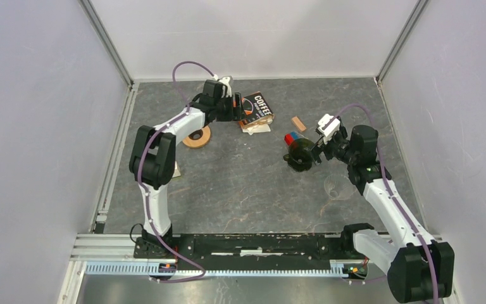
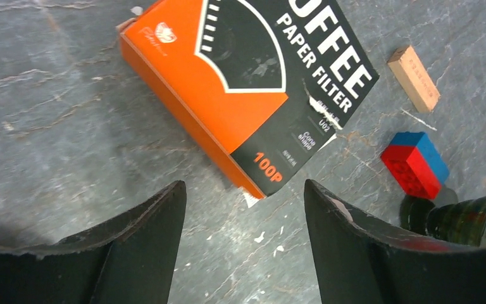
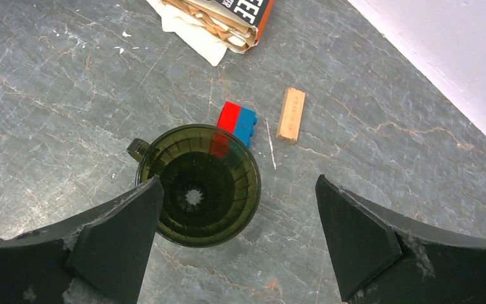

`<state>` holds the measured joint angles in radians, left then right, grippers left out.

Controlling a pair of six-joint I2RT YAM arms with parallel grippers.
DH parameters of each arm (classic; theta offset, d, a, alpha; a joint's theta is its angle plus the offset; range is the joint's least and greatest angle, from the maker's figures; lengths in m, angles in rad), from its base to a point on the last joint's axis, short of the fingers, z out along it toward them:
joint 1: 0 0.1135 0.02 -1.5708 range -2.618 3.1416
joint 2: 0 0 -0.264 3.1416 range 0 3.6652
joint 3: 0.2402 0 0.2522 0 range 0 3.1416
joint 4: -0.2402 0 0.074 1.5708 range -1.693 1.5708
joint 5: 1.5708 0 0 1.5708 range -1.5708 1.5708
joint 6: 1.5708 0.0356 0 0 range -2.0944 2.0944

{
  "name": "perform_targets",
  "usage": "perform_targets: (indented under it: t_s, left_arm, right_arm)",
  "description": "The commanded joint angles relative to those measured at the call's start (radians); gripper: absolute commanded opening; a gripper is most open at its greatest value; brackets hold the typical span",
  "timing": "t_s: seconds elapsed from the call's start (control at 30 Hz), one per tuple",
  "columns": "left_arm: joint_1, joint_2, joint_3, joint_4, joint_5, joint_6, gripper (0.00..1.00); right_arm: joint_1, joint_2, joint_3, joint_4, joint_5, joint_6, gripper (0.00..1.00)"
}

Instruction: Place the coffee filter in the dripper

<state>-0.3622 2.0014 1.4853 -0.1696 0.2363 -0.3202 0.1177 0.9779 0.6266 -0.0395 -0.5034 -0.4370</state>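
- Left gripper (image 2: pixel 243 187): jaws well apart, holding nothing, poised at the filter packet's (image 2: pixel 247 82) corner.
- Coffee filter (image 3: pixel 190 31): white paper protruding from the packet's 6 o'clock end in the top view.
- Dripper (image 3: pixel 196 190): upright on the worktop (image 3: pixel 50 114), roughly 4 o'clock from the packet.
- Right gripper (image 3: pixel 238 180): jaws fully apart, holding nothing, above the dripper.

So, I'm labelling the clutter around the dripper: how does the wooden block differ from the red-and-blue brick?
The wooden block is plain tan; the red-and-blue brick is half red, half blue. The wooden block is long and slim; the red-and-blue brick is shorter and chunkier. The red-and-blue brick lies close by the dripper; the wooden block lies farther off, on the brick's other side. Both lie flat on the table.
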Motion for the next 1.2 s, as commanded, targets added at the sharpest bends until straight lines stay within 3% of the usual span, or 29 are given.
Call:
perform_targets:
  t_s: [0.0,0.1,0.27,0.4,0.8,1.17]
  left_arm:
    - [-0.018,0.031,0.078,0.038,-0.021,-0.106,0.75]
    - [-0.028,0.000,0.063,0.042,0.006,-0.083,0.76]
    - [-0.049,-0.091,-0.002,0.048,-0.002,-0.029,0.76]
    - [-0.060,-0.147,-0.037,0.053,-0.029,0.017,0.76]
    - [-0.076,-0.266,-0.093,0.057,-0.066,0.098,0.79]
    - [-0.087,-0.296,-0.111,0.061,-0.073,0.112,0.79]
  right_arm:
    - [-0.003,0.008,0.019,0.000,-0.032,-0.022,0.98]
    - [-0.001,0.028,0.032,-0.012,-0.027,-0.031,0.98]
    - [0.029,0.120,0.083,-0.049,0.108,-0.022,0.99]
    - [0.029,0.205,0.140,-0.078,0.217,0.042,0.87]
    - [0.028,0.387,0.219,-0.162,0.182,0.094,0.65]
    - [0.027,0.405,0.187,-0.137,0.167,0.159,0.45]
